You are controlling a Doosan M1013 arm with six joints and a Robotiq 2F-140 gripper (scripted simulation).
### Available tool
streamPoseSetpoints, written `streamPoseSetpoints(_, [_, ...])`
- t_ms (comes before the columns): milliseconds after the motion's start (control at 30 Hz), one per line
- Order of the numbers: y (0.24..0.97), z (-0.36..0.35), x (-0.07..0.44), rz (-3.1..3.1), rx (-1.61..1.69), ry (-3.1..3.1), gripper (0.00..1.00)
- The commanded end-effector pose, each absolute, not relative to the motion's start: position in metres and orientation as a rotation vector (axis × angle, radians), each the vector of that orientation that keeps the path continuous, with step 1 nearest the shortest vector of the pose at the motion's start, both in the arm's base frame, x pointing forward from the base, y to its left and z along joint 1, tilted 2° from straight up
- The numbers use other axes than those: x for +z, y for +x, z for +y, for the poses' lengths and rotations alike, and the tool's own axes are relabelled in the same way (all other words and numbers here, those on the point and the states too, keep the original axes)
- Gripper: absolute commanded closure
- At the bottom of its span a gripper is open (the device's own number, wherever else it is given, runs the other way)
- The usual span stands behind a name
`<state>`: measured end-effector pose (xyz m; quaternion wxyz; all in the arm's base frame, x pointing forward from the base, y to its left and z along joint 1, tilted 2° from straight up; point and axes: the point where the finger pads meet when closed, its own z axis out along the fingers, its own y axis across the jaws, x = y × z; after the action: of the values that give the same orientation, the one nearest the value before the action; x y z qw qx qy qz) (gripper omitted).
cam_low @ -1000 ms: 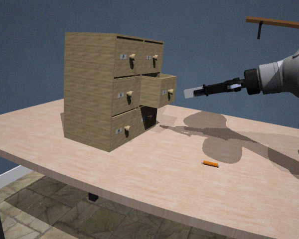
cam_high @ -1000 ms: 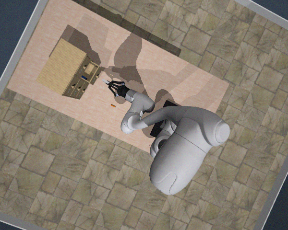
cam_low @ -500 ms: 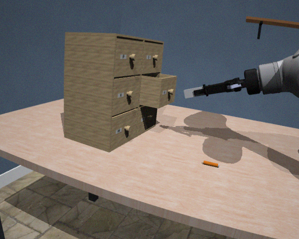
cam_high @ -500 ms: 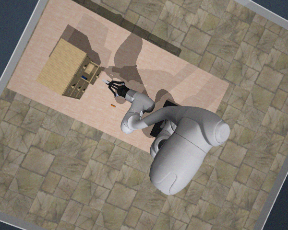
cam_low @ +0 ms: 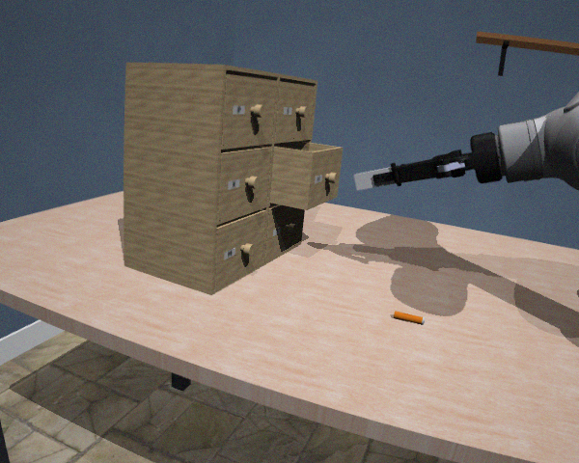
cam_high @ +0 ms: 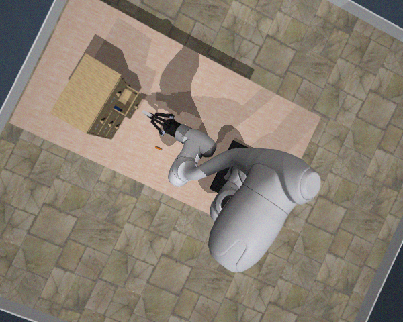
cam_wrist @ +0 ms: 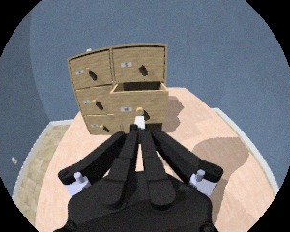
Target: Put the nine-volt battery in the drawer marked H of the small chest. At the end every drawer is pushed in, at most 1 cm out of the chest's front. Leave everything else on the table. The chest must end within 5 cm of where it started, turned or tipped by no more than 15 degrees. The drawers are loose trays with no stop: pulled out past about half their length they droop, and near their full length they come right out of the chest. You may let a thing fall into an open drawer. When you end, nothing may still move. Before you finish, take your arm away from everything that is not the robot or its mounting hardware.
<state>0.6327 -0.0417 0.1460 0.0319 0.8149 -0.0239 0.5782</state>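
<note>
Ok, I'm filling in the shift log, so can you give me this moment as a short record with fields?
chest: upright on the table, six drawers
open drawer: middle row, right column, partly out; the others look pushed in
drawer labels: too small to read
small blue item: appears to lie in the open drawer
orange cylinder: lying on the table, apart from the chest
hand: shut, empty, level with the open drawer's front, not touching it

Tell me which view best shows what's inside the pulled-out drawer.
The top view: it looks down into the open drawer, showing a small blue object inside. The exterior view shows only the drawer's side and front; the wrist view shows its front, contents hidden.
</note>
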Motion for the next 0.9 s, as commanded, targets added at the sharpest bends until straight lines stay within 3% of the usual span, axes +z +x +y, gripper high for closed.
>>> streamPoseSetpoints(0, [0.635, -0.042, 0.146, -0.074, 1.781, 2.509, 1.0])
streamPoseSetpoints(867, [0.666, -0.044, 0.147, -0.074, 1.781, 2.509, 1.0])
